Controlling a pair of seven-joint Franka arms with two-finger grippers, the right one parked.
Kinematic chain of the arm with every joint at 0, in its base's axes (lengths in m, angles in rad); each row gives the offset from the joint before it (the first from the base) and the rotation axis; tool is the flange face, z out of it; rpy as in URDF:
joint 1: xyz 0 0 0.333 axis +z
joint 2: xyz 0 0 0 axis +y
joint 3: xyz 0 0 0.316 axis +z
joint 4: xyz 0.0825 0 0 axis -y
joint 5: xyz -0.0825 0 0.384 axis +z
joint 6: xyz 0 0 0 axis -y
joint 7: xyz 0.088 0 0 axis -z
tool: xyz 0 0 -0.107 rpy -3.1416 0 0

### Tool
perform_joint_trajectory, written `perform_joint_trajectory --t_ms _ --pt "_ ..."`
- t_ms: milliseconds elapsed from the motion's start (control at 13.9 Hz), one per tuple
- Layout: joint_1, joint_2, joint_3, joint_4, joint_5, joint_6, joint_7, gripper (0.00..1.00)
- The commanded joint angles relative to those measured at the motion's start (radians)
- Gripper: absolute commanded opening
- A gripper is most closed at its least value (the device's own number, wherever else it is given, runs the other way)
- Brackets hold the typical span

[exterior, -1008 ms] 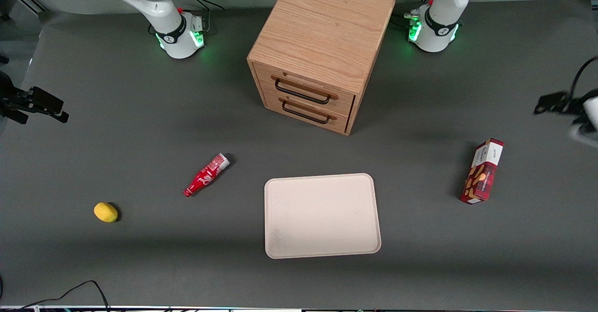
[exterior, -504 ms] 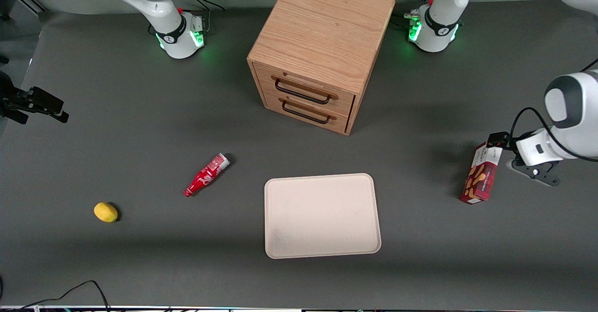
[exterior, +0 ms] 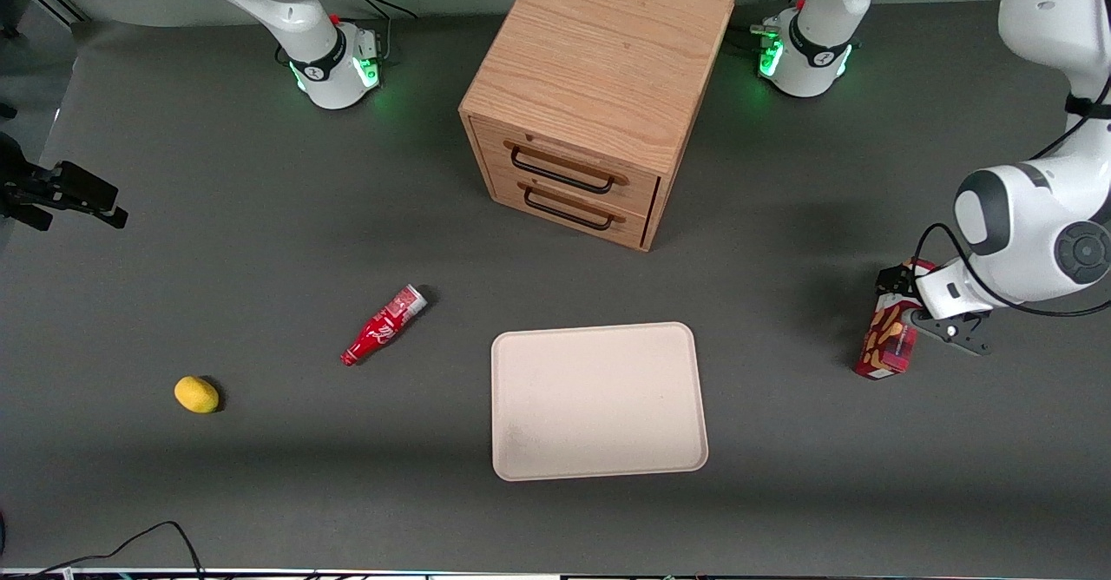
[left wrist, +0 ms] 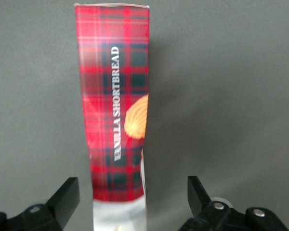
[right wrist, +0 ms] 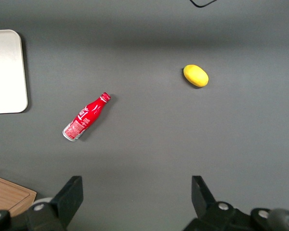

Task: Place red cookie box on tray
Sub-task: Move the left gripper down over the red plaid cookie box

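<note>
Red cookie box [left wrist: 113, 106] reads "VANILLA SHORTBREAD"; end effector [left wrist: 133, 198] spread wide around it

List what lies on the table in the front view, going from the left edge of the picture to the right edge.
Lemon → red bottle → wooden drawer cabinet (overlaps sideways with the tray, which is nearer the camera) → red cookie box → the left arm's end effector, open, over the box's upper end.
</note>
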Motion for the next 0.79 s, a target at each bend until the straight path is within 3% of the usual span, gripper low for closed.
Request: perform_joint_trajectory --t_ms 0,288,360,432,504,576,720 --pt "-0.008 0.021 0.0 -0.008 -0.011 0.052 0.02 1.0" --pt "-0.008 0.028 0.0 -0.008 -0.014 0.052 0.019 0.98" --pt "-0.006 0.028 0.0 -0.008 -0.014 0.052 0.019 0.89" --pt "-0.006 0.028 0.0 -0.008 -0.014 0.052 0.014 0.71" --pt "-0.006 0.028 0.0 -0.008 -0.015 0.054 0.008 0.11" --pt "-0.003 0.029 0.0 -0.006 -0.018 0.052 0.012 0.0" --pt "-0.002 0.029 0.0 -0.003 -0.019 0.051 0.016 0.0"
